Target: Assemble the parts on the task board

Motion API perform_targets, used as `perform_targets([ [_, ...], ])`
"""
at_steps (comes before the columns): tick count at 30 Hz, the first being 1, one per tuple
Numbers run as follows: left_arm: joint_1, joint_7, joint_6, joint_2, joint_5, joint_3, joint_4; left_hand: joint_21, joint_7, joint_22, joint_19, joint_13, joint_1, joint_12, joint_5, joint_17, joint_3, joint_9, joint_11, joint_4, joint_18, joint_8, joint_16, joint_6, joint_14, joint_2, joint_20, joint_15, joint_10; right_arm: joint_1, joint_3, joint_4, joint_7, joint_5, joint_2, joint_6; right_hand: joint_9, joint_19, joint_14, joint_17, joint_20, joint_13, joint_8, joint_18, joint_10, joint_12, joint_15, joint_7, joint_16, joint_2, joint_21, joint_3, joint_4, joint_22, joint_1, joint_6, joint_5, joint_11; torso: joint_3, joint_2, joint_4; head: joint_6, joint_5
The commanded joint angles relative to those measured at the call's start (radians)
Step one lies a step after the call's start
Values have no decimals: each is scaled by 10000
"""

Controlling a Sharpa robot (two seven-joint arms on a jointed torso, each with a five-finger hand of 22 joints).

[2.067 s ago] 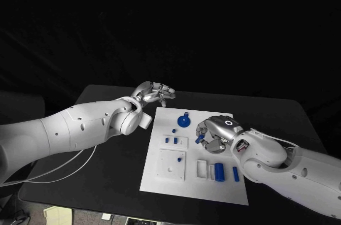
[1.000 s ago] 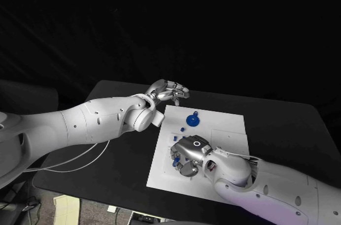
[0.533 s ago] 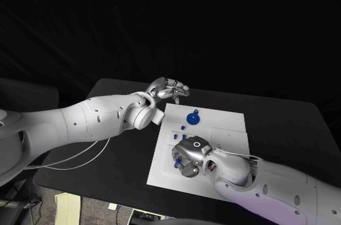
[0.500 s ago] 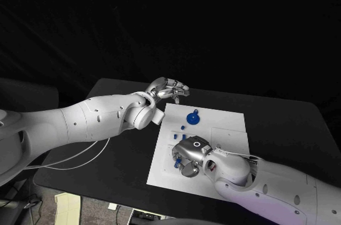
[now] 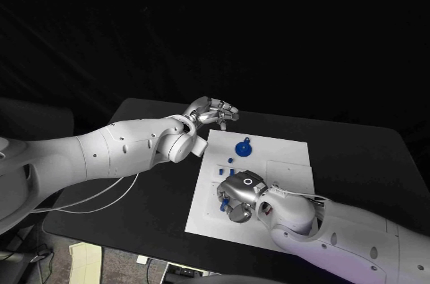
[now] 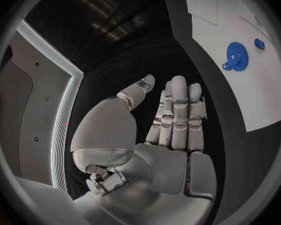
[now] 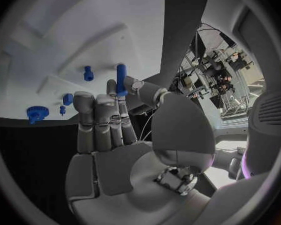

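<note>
Now: right hand (image 5: pixel 238 198) pinches a blue peg (image 7: pixel 120 79) over the board (image 5: pixel 280 152).
Left hand (image 5: pixel 211 114) idles empty off the board's far corner, fingers half curled and together. The fingertip pinch looks slight; a tilted peg could jam or slip on insertion.

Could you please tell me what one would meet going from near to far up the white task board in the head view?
The silver right hand holding a blue peg → two small blue pegs standing in the white task board → the blue gear → the silver left hand beyond the board's far corner.
</note>
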Motion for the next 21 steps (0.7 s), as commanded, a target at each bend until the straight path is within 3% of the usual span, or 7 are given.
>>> perform_targets([
  [1,7,76,120,17,50,6,1,-48,48,15,43,11,-54,-31,-16,15,-35,-17,-6,21,337,-3,-48,-45,47,15,-35,19,-59,-25,-22,-36,-175,-292,-46,160,9,-28,-164,15,-58,13,29,1184,403,26,-225,-21,56,107,34,11,-75,10,-7,73,64,-121,-8,0,-3,-18,-1],
  [21,7,76,122,31,50,6,0,-55,50,22,45,13,-57,-32,-15,27,-38,-18,-4,22,338,-2,-55,-52,48,19,-34,20,-66,-28,-30,-41,-147,-282,58,426,12,-28,-164,18,-62,25,33,1184,415,24,-229,-26,58,112,36,23,-108,19,-13,86,64,-125,2,-2,-4,-46,8],
])
